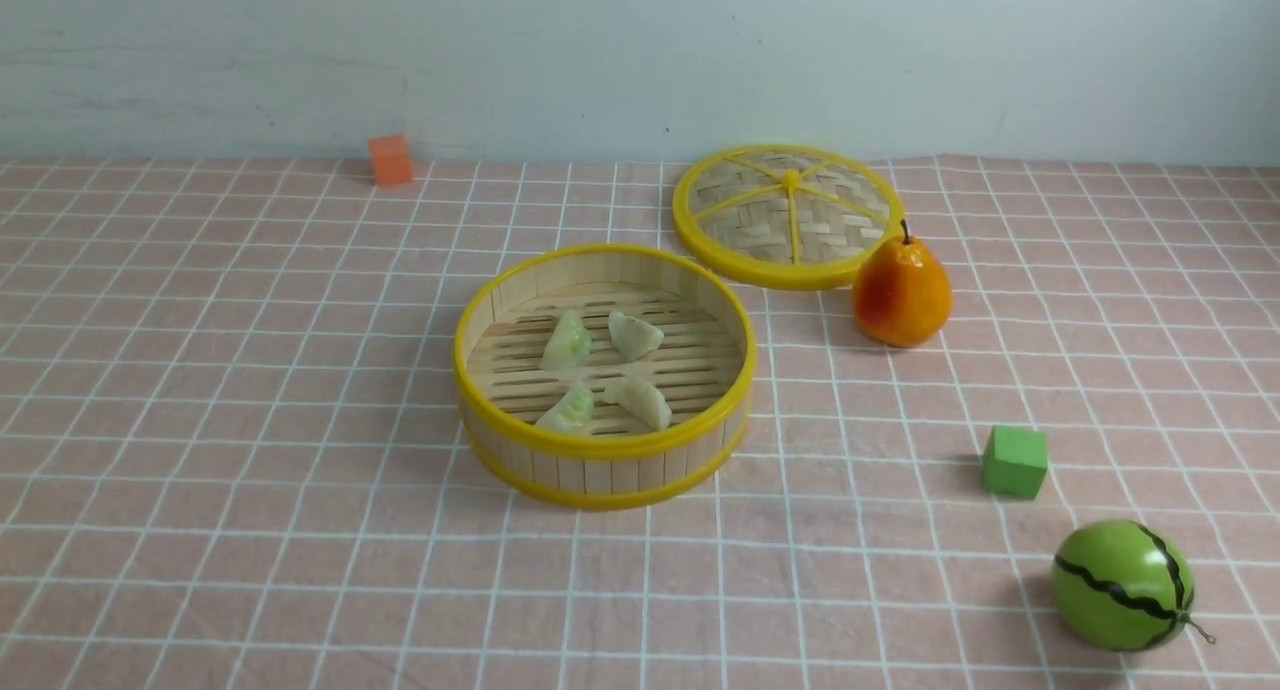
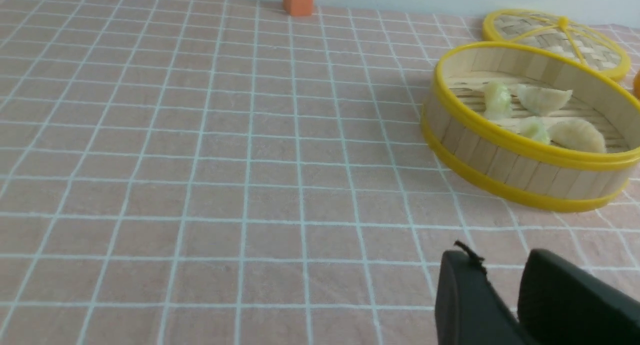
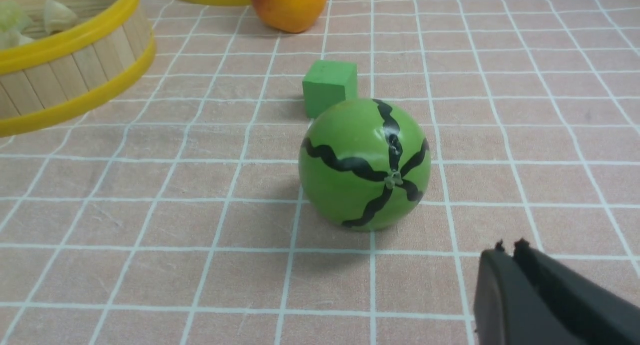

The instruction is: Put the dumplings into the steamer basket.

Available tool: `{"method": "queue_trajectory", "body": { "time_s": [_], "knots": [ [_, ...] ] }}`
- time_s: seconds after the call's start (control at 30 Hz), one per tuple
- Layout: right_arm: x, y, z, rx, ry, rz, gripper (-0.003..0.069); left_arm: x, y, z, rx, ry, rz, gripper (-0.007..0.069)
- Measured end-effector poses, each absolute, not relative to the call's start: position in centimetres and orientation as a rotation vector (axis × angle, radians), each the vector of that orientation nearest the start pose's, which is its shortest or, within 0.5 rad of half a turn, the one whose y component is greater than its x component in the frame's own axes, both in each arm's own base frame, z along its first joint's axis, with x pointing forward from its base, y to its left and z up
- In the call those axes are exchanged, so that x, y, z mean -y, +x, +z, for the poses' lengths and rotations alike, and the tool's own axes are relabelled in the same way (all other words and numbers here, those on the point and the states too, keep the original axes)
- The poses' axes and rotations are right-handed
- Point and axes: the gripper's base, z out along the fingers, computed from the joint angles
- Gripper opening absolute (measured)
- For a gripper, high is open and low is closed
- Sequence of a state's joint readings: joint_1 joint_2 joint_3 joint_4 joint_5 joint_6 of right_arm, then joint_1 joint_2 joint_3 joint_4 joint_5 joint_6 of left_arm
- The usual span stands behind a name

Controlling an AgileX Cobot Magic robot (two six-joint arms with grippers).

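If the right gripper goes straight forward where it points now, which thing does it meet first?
Probably the striped green melon, lying ahead of the right gripper, though slightly off its line; depth is unclear, so it might pass beside it.

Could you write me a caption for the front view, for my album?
Four little dumplings nestled in a bamboo steamer basket, its woven lid lying behind.

1. Dumplings: 4 total, so 2 pale green ones [image 1: 568,341] and 2 cream-white ones [image 1: 637,337]
2. Steamer basket [image 1: 603,470]: just 1
3. Woven lid [image 1: 765,220]: 1 of those
4. Cubes: 2, meaning 1 orange cube [image 1: 391,160] plus 1 green cube [image 1: 1015,462]
5. Pear [image 1: 902,295]: 1
6. Striped watermelon [image 1: 1120,585]: yep, 1
7. Checked tablecloth [image 1: 300,530]: 1
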State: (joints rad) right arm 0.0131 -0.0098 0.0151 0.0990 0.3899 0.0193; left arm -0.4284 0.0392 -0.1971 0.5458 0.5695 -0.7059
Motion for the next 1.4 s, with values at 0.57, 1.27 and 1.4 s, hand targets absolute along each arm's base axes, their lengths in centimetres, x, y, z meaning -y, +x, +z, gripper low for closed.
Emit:
{"method": "queue_trajectory", "body": {
  "time_s": [0.57, 1.27, 1.4],
  "knots": [
    [-0.4, 5.2, 17.4, -1.879, 0.066, 0.121, 0.0036, 0.3, 5.4, 17.8, -1.8, -0.139, -0.202, 0.008],
    [-0.4, 5.2, 17.4, -1.879, 0.066, 0.121, 0.0065, 0.5, 5.1, 16.7, -1.919, -0.064, -0.158, -0.0013],
    [-0.4, 5.2, 17.4, -1.879, 0.066, 0.121, 0.0072, 0.5, 5.1, 16.7, -1.919, -0.064, -0.158, -0.0013]
  ]
}}
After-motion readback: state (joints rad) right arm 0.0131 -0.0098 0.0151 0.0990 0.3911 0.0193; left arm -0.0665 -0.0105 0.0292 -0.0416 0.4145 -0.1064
